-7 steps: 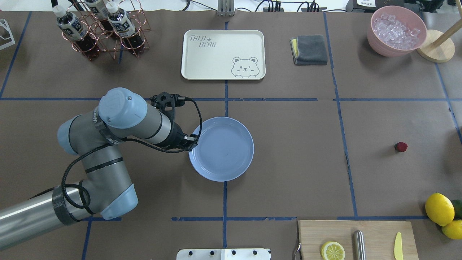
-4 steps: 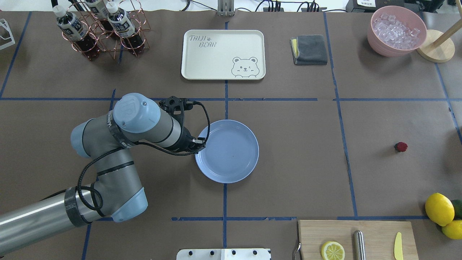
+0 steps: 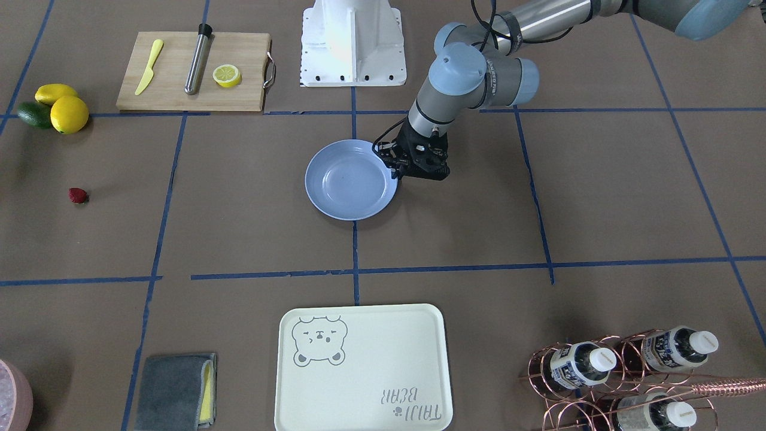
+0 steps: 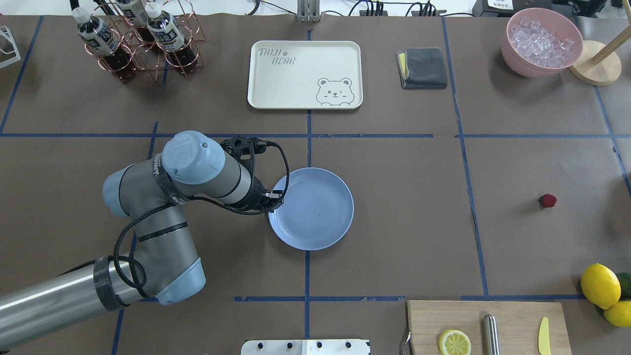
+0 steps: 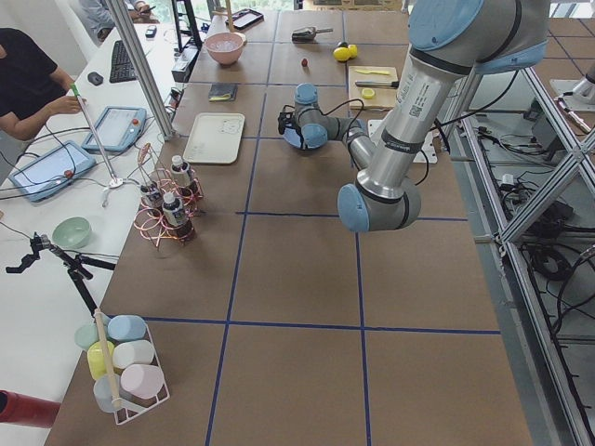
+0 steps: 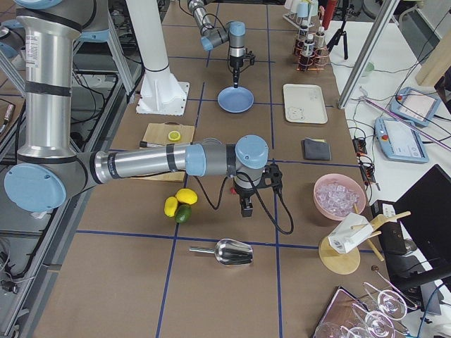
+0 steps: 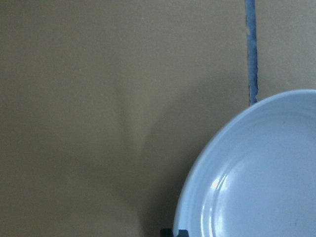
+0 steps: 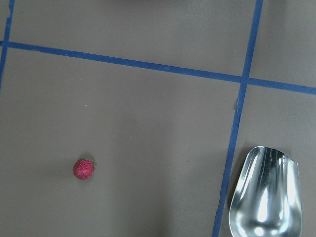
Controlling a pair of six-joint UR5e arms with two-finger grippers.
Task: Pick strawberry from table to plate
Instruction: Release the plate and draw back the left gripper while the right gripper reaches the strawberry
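Observation:
The strawberry (image 4: 547,200) lies alone on the brown table (image 4: 404,207) far to the right, and also shows in the front view (image 3: 78,196) and the right wrist view (image 8: 83,169). The light-blue plate (image 4: 315,217) sits near the table's middle and holds nothing. My left gripper (image 4: 274,199) is shut on the plate's left rim, with a dark fingertip (image 7: 174,232) at the rim's edge. My right gripper (image 6: 244,208) shows only in the exterior right view, hanging above the table beside the lemons; I cannot tell whether it is open or shut.
Lemons (image 4: 600,285) and a cutting board (image 4: 485,325) with a lemon half, a steel rod and a yellow knife lie front right. A metal scoop (image 8: 264,197) lies near the strawberry. At the back stand a bear tray (image 4: 304,74), a bottle rack (image 4: 138,39), a grey cloth (image 4: 422,67) and an ice bowl (image 4: 541,42).
My left arm has moved right and slightly toward the front edge, and the plate has slid that way with it. The strawberry has stayed in place.

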